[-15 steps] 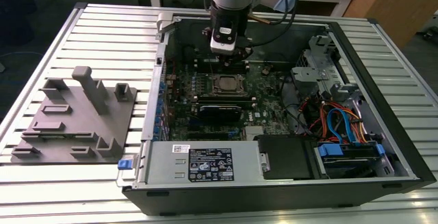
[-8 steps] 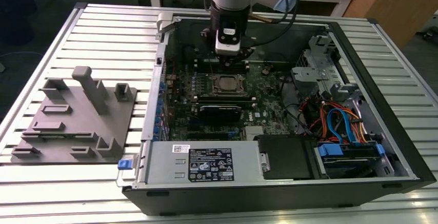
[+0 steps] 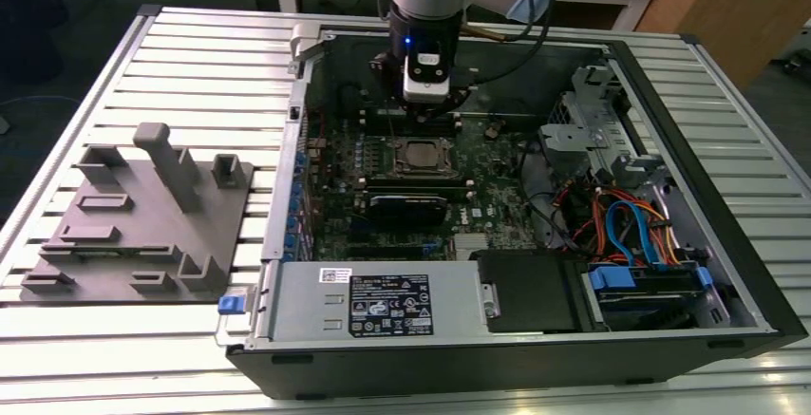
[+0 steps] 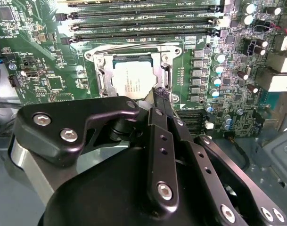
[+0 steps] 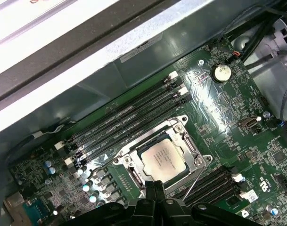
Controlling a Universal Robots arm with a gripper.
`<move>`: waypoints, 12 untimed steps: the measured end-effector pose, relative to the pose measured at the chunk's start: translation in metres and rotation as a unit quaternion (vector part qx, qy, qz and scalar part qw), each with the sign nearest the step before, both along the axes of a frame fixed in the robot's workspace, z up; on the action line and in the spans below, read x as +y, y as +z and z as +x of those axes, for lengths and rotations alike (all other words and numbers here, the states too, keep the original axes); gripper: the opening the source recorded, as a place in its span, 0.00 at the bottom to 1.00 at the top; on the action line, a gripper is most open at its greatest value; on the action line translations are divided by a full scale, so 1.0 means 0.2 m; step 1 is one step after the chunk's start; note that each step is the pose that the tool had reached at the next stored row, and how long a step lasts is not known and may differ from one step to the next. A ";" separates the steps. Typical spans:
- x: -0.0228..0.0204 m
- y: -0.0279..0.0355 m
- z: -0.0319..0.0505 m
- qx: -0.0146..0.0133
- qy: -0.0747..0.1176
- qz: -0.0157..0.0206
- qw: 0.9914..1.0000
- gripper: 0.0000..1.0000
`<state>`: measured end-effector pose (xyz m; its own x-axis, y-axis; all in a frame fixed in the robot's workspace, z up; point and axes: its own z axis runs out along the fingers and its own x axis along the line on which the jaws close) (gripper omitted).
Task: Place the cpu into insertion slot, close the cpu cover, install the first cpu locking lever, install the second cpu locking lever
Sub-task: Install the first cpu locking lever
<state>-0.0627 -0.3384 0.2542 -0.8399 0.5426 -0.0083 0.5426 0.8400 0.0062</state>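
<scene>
The cpu is dull silver-grey, the motherboard green, its memory slots black, the hand black, the table pale and ribbed; the cables look blue and orange.

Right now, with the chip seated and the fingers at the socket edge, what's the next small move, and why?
Probably ease the gripper down onto the locking lever. The cpu sits in the insertion slot with the cpu cover flat over it, while that thin lever slants up beside the shut gripper, apparently unlatched.
</scene>
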 end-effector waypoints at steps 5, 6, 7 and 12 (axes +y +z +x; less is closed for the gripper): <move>0.000 0.000 0.000 0.000 0.002 0.000 1.000 0.11; 0.000 0.000 0.000 0.000 0.009 0.000 1.000 0.11; 0.000 0.000 0.000 0.000 0.018 0.000 1.000 0.11; 0.000 -0.001 0.000 0.000 0.063 0.000 0.998 0.11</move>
